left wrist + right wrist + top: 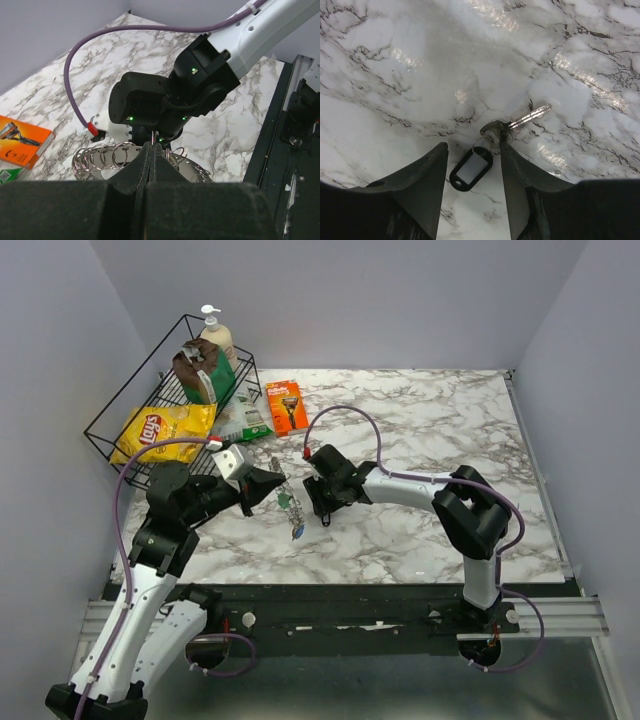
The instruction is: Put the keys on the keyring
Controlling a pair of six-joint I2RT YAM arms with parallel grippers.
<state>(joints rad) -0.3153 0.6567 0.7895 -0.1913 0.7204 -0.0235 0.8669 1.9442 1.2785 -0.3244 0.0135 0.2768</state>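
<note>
Right now your left gripper [151,148] is clamped shut on a loop of the wire keyring [100,157], close in front of the right arm. Your right gripper [472,147] stands part open, fingers either side of the silver key [530,117] and its dark tag [471,169], which lie flat on the marble table [395,75]

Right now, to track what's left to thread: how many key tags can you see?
3: green tag, blue tag beside the right gripper, dark tag between its fingers. More may be hidden.
</note>
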